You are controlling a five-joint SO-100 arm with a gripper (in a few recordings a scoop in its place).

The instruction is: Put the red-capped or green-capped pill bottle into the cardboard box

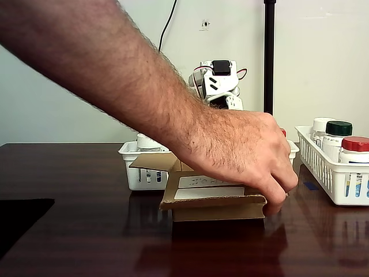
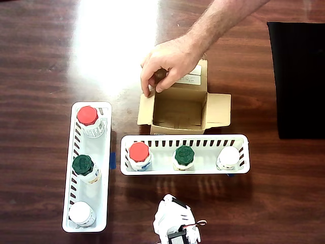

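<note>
A person's bare hand (image 1: 242, 153) covers the upper part of the small brown cardboard box (image 1: 216, 202) in the fixed view, so its upper white label (image 1: 202, 181) is too small and shaded to read. My white arm (image 2: 175, 223) is cut off by the overhead view's bottom edge, so I cannot tell how my pincer stands.

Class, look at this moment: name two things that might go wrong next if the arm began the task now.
1. A person's hand grips the cardboard box; the arm might strike it when reaching over.
2. The box sits close against the white basket, so a bottle carried across could catch a raised flap.
</note>
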